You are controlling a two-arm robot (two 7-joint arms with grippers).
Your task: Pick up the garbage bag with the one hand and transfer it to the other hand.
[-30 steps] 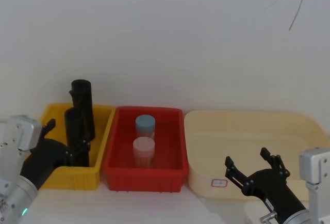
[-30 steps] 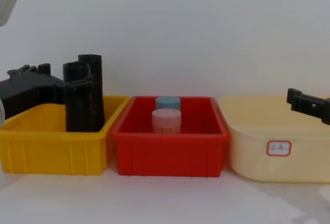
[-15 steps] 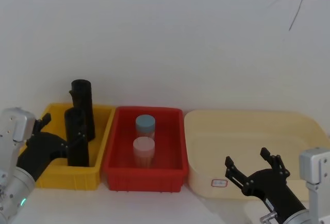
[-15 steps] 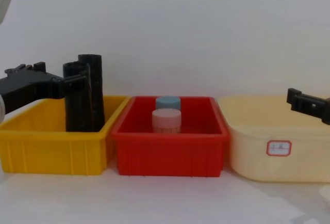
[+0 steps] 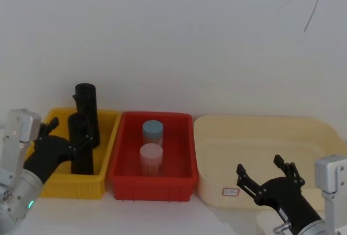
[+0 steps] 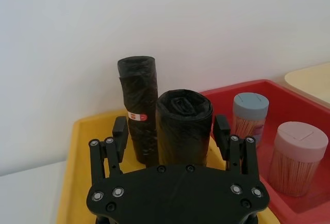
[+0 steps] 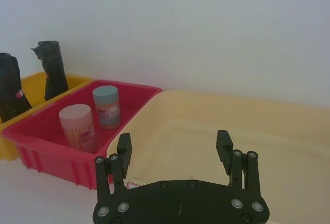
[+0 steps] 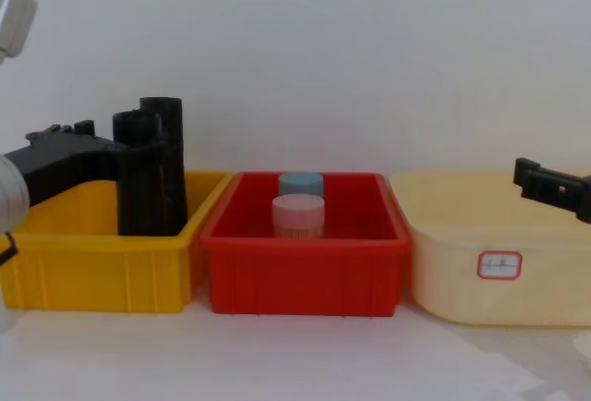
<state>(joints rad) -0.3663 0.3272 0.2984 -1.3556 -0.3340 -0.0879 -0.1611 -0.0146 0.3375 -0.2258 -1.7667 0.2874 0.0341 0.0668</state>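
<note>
Take 12 o'clock as away from the robot, toward the wall. Your left gripper [image 6: 171, 131] reaches in from about 8 o'clock over the yellow bin [image 5: 76, 187], and its jaws are open around the garbage bag [image 6: 183, 115]. In the left wrist view, one finger stands just beside the bag, and I cannot tell if it touches. The other finger is clearly apart from the bag. So the jaws have hold of nothing.

The garbage bag stands upright inside the yellow bin, with its top higher than the bin's rim. The second roll [image 6: 137, 90] is also upright in the same bin, just beside the bag at about 12 o'clock from it. It shows a small red and white label.

At 3 o'clock from the yellow bin you find the red bin [image 5: 152, 187], touching it or almost. It holds the pink jar [image 5: 151, 158], and the blue-capped jar [image 5: 153, 131] is at 12 o'clock from the pink one. At 3 o'clock from the red bin is the cream tray [image 5: 255, 132]. All three containers sit on the white desk [image 8: 295, 355].

Your right gripper [image 7: 173, 141] hovers at the 6 o'clock edge of the cream tray, well apart from the bag. Its jaws are wide open and they carry nothing.
</note>
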